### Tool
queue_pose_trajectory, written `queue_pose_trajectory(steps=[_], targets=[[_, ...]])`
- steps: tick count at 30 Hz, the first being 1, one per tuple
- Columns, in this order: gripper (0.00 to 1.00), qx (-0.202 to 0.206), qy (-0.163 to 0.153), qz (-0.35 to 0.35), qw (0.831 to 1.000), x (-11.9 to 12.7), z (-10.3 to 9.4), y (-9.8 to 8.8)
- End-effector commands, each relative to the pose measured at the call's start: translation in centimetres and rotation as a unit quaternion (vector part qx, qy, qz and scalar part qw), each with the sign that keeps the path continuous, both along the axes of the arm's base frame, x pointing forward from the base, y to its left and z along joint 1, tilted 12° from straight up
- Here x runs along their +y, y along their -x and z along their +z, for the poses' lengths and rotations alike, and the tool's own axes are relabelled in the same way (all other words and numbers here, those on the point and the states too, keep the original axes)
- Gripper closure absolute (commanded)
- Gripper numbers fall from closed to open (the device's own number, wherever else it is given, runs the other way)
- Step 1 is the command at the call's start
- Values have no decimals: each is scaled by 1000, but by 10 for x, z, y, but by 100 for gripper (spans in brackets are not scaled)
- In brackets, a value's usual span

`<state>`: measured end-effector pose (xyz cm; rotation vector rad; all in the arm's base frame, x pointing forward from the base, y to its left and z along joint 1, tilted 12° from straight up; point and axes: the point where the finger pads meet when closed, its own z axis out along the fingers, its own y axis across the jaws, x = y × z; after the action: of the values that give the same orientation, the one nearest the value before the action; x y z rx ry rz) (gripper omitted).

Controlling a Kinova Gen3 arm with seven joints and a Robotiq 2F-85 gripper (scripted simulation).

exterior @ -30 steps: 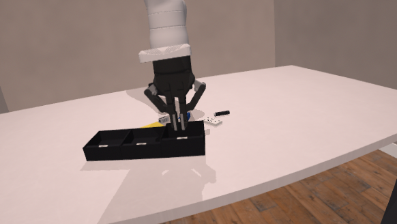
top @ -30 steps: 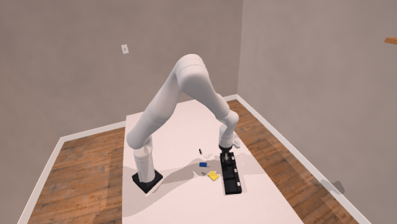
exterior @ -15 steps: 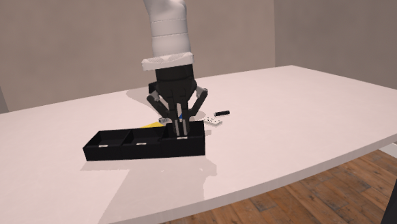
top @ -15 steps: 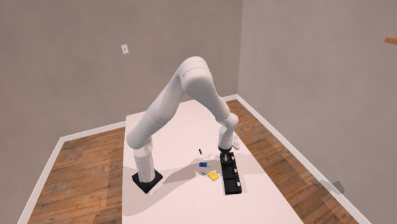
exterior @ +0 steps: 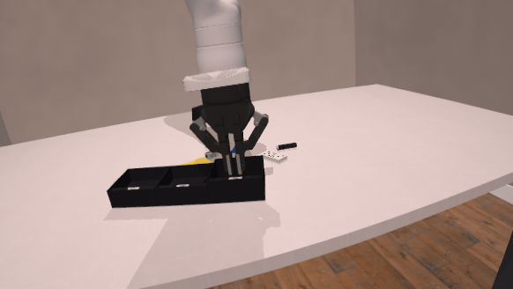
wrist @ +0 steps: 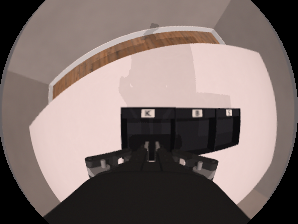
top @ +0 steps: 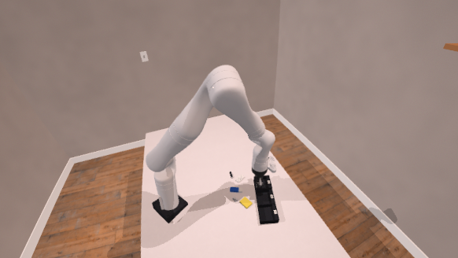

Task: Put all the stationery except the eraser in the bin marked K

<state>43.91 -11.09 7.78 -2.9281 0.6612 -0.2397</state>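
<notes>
— What is nearest on the table (exterior: 375, 145)?

— A black row of three bins (exterior: 132, 196), joined side by side, each with a small pale label on its front wall. In the wrist view I can read the letter K on the leftmost one.

— And the hand?

— The hand (exterior: 234, 169) points straight down with its fingertips dipped into the end compartment, the right-hand one in the exterior view. The fingers (exterior: 227, 160) are drawn almost together, leaving only a narrow slit. Whether a thin thing is pinched there I cannot tell; the wrist view is too dark between them.

— What lies behind the bins?

— Just behind the back wall is a flat yellow piece (top: 245, 202), and beside it a small grey object (exterior: 211, 155) too small to name. A little farther is a blue block (top: 234, 189), partly hidden behind the fingers in the exterior view.

— Farther still?

— A white domino (exterior: 274, 155) with black dots lies flat, and near it, slightly beyond, a short black cylinder (exterior: 286, 145) on its side. All of these rest on the table, outside the bins.

— The two other compartments?

— I can make out nothing in them from the exterior view.
</notes>
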Motion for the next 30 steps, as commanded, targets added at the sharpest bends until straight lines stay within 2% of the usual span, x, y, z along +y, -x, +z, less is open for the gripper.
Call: queue_pose_trajectory(steps=[1,24,30], targets=[[91,-1,0,0,1000,0,1,0],[91,-1,0,0,1000,0,1,0],[91,-1,0,0,1000,-1,8,1]])
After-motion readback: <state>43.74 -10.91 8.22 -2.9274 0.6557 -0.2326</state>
